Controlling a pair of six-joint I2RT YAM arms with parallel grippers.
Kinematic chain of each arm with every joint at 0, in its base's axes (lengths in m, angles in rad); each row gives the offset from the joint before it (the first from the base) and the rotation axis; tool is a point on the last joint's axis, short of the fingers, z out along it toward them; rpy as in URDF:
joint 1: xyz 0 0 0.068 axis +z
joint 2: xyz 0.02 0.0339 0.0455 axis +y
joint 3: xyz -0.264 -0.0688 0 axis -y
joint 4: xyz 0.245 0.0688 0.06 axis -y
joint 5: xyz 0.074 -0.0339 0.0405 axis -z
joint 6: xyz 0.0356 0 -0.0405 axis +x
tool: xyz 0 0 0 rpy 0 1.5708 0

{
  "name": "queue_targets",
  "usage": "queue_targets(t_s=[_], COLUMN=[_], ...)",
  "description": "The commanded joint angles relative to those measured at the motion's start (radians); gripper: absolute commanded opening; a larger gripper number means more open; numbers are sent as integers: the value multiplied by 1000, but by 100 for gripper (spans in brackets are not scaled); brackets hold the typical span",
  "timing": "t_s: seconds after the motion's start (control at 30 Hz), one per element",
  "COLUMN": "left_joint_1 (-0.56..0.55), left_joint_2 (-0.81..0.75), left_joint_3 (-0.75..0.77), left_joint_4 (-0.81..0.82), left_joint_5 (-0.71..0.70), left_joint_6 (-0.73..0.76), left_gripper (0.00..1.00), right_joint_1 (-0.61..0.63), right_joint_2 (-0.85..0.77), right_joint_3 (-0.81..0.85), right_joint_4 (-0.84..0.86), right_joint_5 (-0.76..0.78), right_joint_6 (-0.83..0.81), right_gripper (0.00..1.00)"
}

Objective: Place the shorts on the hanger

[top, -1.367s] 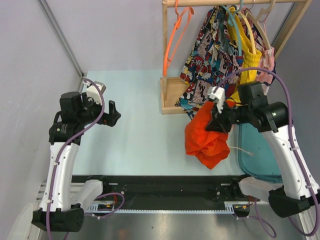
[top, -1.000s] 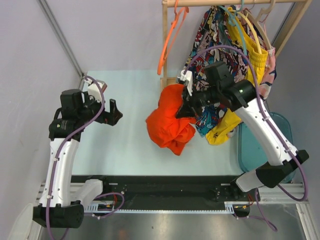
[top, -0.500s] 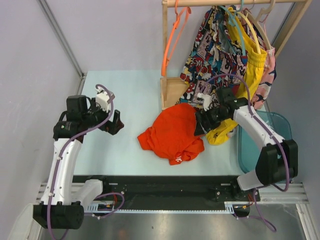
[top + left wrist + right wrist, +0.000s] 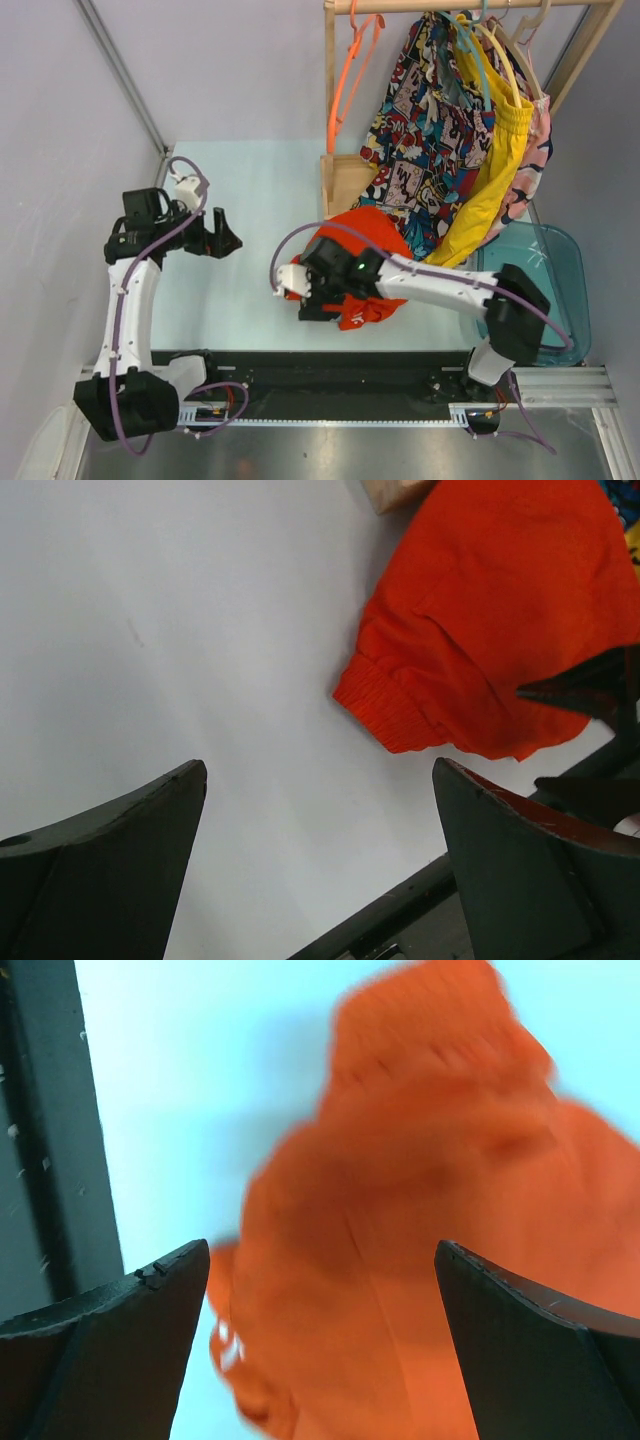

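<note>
The orange-red shorts lie crumpled on the pale table, just in front of the rack. My right gripper hovers over their near left part, open, with nothing between its fingers. In the right wrist view the shorts are a blur filling the space under the open gripper. My left gripper stands open at the left, well apart from the cloth. The left wrist view shows the shorts' ribbed hem beyond its open gripper. The orange hanger hangs bare on the rack's rail.
A wooden rack at the back carries comic-print shorts and yellow shorts on other hangers. A teal bin sits at the right. A black rail runs along the near edge.
My right gripper opened and let go of the shorts, which dropped flat onto the table. The right arm swung left and nearer, over them. The left arm shifted slightly.
</note>
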Motion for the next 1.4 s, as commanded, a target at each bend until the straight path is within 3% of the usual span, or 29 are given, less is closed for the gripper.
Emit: queue_targets(t_s=[0.0,0.17,0.27,0.37,0.4,0.43,0.5,0.6,0.63,0.73,0.87,1.0,1.1,1.27,1.33,1.37], left_joint_1=[122,177,179,182,187,187,187,188,188,187,188,188,187,168,153,148], left_joint_2=[34,43,29,25,23,23,19,6,3,-30,-93,-109,-110,-142,-144,-143], left_joint_3=[47,58,53,44,41,40,34,35,38,41,12,-14,-35,-83,-89,-94], left_joint_4=[2,-37,-35,-31,-31,-26,-6,29,34,70,164,186,157,72,48,23], left_joint_5=[97,114,108,128,145,156,185,211,220,252,260,295,354,383,362,343], left_joint_6=[-31,17,29,38,40,40,35,28,29,49,42,39,97,271,333,348], left_gripper=[100,100,100,100,100,99,99,99,99,98,100,100,99,96,96,96], right_joint_1=[71,55,28,-1,-4,-8,-15,-63,-86,-170,-244,-302,-363,-466,-466,-459], right_joint_2=[114,252,271,242,197,171,73,-47,-130,-264,-378,-403,-348,-190,-93,-63], right_joint_3=[41,41,41,44,46,53,75,130,139,159,162,158,138,92,92,93], right_joint_4=[156,274,305,299,296,287,249,181,174,219,336,417,410,399,349,336], right_joint_5=[165,260,294,256,242,203,146,-87,-250,-473,-638,-738,-822,-911,-909,-892], right_joint_6=[-74,-89,-89,-92,-94,-94,-88,-54,-42,41,200,436,503,434,326,301], right_gripper=[100,97,81,35,11,0,0,0,0,0,0,0,0,1,13,47])
